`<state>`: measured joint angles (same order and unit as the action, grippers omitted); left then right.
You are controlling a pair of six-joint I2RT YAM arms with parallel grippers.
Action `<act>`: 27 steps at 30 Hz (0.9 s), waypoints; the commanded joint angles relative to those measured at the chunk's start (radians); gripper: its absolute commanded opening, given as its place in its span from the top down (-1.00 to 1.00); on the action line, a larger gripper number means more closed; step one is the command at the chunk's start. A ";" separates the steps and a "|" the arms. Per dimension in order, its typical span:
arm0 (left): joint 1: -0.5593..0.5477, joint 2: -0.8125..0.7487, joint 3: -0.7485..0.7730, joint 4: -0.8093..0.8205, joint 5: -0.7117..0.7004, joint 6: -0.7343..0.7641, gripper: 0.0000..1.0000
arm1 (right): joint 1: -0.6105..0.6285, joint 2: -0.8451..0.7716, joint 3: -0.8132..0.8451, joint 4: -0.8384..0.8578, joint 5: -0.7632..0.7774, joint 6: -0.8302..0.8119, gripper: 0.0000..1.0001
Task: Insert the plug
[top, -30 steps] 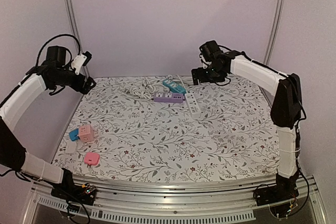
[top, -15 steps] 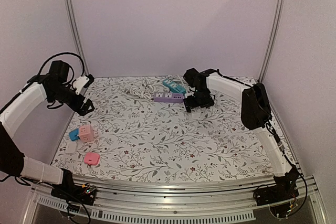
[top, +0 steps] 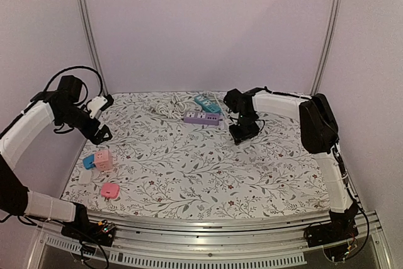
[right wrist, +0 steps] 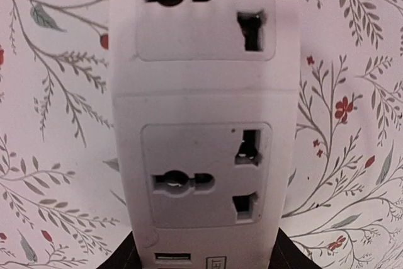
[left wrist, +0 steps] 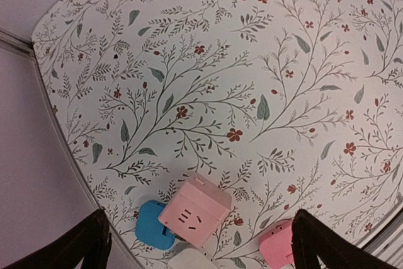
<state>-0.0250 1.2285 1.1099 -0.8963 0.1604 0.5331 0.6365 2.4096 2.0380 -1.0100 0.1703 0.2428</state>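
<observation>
A white power strip [right wrist: 201, 124] lies on the flowered table, filling the right wrist view with two universal sockets and a USB port. My right gripper [top: 243, 131] is down over it, and its dark fingers [right wrist: 126, 257] press against both long sides of the strip. At the left edge sit a pink cube adapter [top: 104, 159], a blue plug [top: 88, 161], a white plug [top: 84, 177] and a pink plug [top: 109, 189]. My left gripper [top: 102, 131] hangs open above them. Its fingers [left wrist: 88, 244] stand wide to either side of the pink cube [left wrist: 195, 211], with nothing held.
A purple power strip [top: 203, 117], a teal one [top: 208, 103] and a coiled white cord [top: 171, 105] lie at the back centre, just left of the right gripper. Metal frame posts [top: 88, 36] rise at the back corners. The table's left edge [left wrist: 38, 80] runs close to the plugs.
The right arm swung down from the back right and lowered onto the white power strip, its jaws closing in on the sides. The left gripper dropped slightly toward the plugs.
</observation>
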 commanded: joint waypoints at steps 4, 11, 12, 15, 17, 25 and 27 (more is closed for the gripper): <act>0.004 -0.028 -0.072 -0.223 0.078 0.275 -0.99 | 0.060 -0.241 -0.328 -0.041 -0.149 -0.285 0.67; 0.005 0.023 -0.094 -0.217 -0.052 0.429 -0.99 | 0.193 -0.326 -0.489 -0.064 -0.176 -0.540 0.73; 0.005 0.032 -0.096 -0.206 -0.068 0.440 -0.99 | 0.203 -0.322 -0.492 -0.077 -0.176 -0.560 0.75; 0.005 0.049 -0.103 -0.177 -0.090 0.489 -0.99 | 0.234 -0.313 -0.501 -0.112 -0.208 -0.620 0.85; 0.005 0.055 -0.113 -0.162 -0.092 0.525 -0.99 | 0.268 -0.323 -0.534 -0.107 -0.222 -0.709 0.85; 0.042 0.054 -0.157 -0.128 -0.030 0.626 -0.99 | 0.322 -0.437 -0.631 0.000 -0.237 -1.008 0.79; 0.056 0.055 -0.159 -0.121 -0.012 0.636 -0.99 | 0.321 -0.441 -0.641 0.035 -0.211 -1.070 0.68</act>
<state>-0.0044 1.2770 0.9630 -1.0458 0.0994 1.1065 0.9497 2.0102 1.4281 -1.0203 -0.0364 -0.6224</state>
